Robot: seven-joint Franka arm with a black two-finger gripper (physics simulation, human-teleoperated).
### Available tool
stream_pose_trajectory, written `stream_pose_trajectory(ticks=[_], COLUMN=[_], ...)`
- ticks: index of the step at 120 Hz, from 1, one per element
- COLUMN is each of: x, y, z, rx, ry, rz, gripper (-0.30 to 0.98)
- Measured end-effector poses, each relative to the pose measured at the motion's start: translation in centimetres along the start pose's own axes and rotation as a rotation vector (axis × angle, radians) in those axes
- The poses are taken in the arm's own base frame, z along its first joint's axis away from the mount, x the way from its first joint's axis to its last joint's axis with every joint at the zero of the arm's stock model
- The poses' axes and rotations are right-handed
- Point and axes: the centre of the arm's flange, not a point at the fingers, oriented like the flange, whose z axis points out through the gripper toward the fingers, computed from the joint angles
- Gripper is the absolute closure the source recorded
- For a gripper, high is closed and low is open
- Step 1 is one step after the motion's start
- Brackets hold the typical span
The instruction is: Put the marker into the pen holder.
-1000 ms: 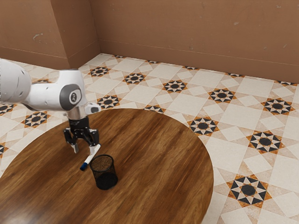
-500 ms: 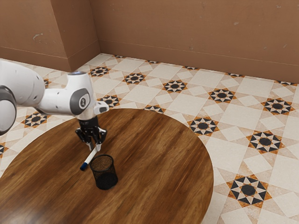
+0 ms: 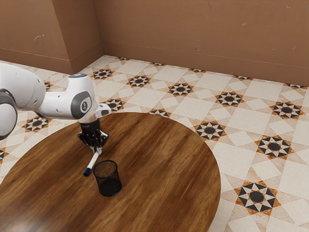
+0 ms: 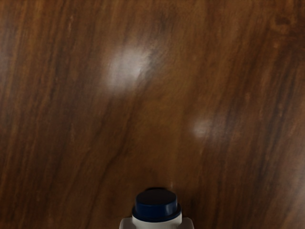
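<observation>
Close behind the pen holder, my gripper (image 3: 98, 151) is shut on the white end of the marker (image 3: 93, 163). The marker slants down from the fingers toward its dark blue cap, beside the holder and outside it; whether the cap end touches the table I cannot tell. The black mesh pen holder (image 3: 107, 179) stands upright, its mouth facing up. In the wrist view, the tips of the gripper (image 4: 157, 223) show on both sides of the marker's white body, with its blue cap (image 4: 156, 206) pointing away from the hand.
The round wooden table (image 3: 164, 169) carries the holder, with bare wood on its exterior view's right side. Patterned floor tiles (image 3: 251, 130) and a brown wall (image 3: 203, 34) lie beyond the table's edge.
My hand has moved toward the exterior view's right and down to the marker. The fingers, apart earlier, have closed on its white end, and the marker has shifted slightly.
</observation>
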Motion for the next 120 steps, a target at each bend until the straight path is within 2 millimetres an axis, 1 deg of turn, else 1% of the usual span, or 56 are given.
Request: stream_pose_trajectory(ticks=[26, 32, 36, 48, 53, 66, 82, 86, 89, 93, 105, 111, 116, 120], x=[0.0, -0.1, -0.2, -1.1, -1.8, -3.9, -6.5, -7.0, -7.5, -8.2, -10.7, -11.9, -12.5, -12.6], y=[-0.1, 0.3, 0.8, 3.4, 4.5, 7.5, 7.5, 7.9, 8.6, 10.0, 15.8, 18.3, 20.0, 21.0], z=[0.0, -0.5, -1.4, -6.2, -7.9, -11.6, -15.8, -16.7, -17.5, -18.2, -20.0, -20.8, -21.1, -20.9], rx=[0.005, 0.006, 0.005, 0.007, 0.011, 0.021, 0.041, 0.044, 0.047, 0.05, 0.059, 0.074, 0.086, 0.095], ry=[-0.001, 0.002, 0.011, 0.054, 0.061, 0.065, 0.073, 0.073, 0.075, 0.074, 0.077, 0.077, 0.074, 0.063], rz=[-0.008, -0.003, 0.003, 0.047, 0.067, 0.117, 0.118, 0.122, 0.131, 0.15, 0.233, 0.27, 0.292, 0.301], gripper=[0.77, 0.78, 0.78, 0.79, 0.79, 0.79, 0.79, 0.79, 0.79, 0.79, 0.79, 0.79, 0.79, 0.79])
